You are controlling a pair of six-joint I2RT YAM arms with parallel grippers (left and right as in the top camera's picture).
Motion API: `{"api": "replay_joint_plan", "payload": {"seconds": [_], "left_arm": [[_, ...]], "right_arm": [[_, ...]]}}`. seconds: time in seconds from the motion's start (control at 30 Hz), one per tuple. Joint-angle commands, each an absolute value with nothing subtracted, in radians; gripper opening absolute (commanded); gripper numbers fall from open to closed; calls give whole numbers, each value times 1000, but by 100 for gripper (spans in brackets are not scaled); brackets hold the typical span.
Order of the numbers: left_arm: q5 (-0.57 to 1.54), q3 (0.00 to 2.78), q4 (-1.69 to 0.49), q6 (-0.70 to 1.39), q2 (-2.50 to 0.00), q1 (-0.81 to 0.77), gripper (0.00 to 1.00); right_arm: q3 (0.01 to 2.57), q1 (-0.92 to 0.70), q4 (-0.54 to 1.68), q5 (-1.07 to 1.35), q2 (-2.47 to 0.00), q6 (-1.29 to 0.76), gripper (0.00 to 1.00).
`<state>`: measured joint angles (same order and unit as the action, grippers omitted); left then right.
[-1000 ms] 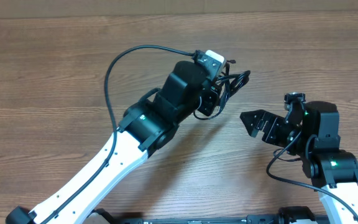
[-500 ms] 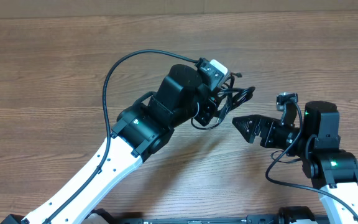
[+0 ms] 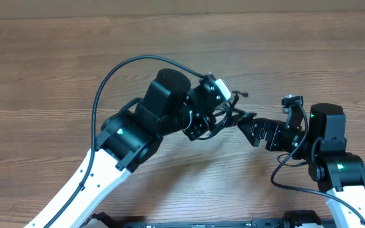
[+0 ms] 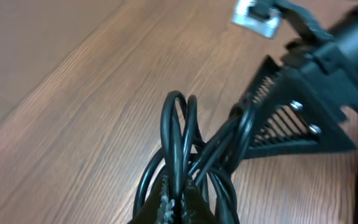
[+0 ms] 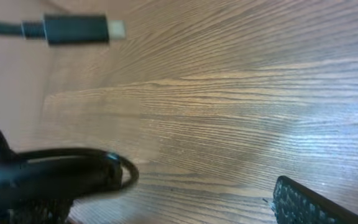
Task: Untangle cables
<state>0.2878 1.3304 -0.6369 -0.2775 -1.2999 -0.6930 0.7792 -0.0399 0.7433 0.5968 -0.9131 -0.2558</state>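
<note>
Separation step: I am clamping the bunch of thin black cables [image 4: 166,134] in the left gripper [image 4: 176,203] and holding the wide-open right gripper [image 3: 248,126] just beside it; the next move, I judge, is calling for one isolated strand.

Overhead: bright, even light, only soft faint shadows on the tabletop [image 3: 56,76]. Left wrist: cables [image 4: 179,143] close to the lens fairly sharp, upper right corner smeared with blur. Right wrist: pale glare sheen on the wood at right; cable loop lower left badly blurred, plug [image 5: 76,29] soft.
</note>
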Motion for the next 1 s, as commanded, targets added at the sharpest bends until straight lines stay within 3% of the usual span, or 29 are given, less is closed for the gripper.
{"api": "replay_joint_plan", "payload": {"seconds": [0.0, 0.17, 0.3, 0.37, 0.5, 0.7, 0.87, 0.97], "left_arm": [[393, 1345, -643, -402, -1276, -692, 4], [436, 1345, -639, -405, -1276, -692, 4], [450, 1345, -623, -371, -1276, -692, 4], [450, 1345, -613, -343, -1276, -692, 4], [425, 1345, -588, -287, -1276, -692, 4], [154, 1345, -537, -11, -1275, -692, 4], [-224, 1345, -593, 331, -1264, -692, 4], [-320, 1345, -620, 529, -1260, -692, 4]], "right_arm": [[797, -38, 734, 709, -909, -133, 99], [797, -38, 744, 886, -909, 34, 91], [797, -38, 757, 1031, -909, 158, 74], [797, -38, 755, 1078, -909, 171, 57], [797, -38, 753, 1086, -909, 170, 6], [797, -38, 753, 1068, -909, 168, 4], [797, -38, 758, 902, -909, 71, 4], [797, -38, 758, 865, -909, 48, 4]]}}
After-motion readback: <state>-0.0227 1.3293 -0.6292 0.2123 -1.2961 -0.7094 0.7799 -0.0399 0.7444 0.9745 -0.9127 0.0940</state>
